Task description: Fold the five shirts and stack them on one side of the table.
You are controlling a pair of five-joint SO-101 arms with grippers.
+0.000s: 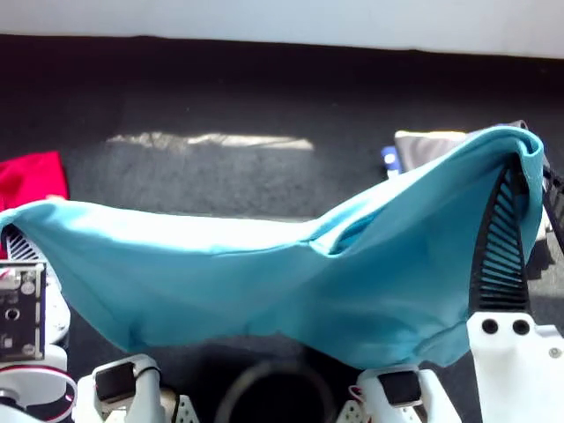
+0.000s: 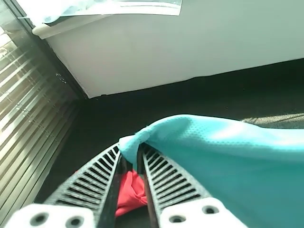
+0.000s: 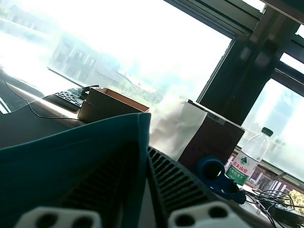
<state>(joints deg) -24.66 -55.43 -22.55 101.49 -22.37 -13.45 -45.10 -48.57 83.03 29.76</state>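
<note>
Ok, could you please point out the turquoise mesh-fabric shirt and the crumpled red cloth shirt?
turquoise shirt [image 1: 264,273]: high view, middle of the hanging cloth.
red shirt [image 1: 31,179]: high view, middle of its visible part.

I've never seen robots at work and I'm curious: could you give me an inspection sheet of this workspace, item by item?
Surface: dark table, a patch of sunlight on it.
Job's things: turquoise shirt stretched in the air between the two hands; red shirt on the table below the left hand; pale grey cloth behind the shirt's higher end, possibly a shirt.
Clutter: small blue object beside the grey cloth.
Hands: left hand shut on one shirt corner; right hand shut on the opposite edge.
Cables: thin cable on a desk behind.
Surroundings: windows, cardboard box, water bottle, blinds.
</note>
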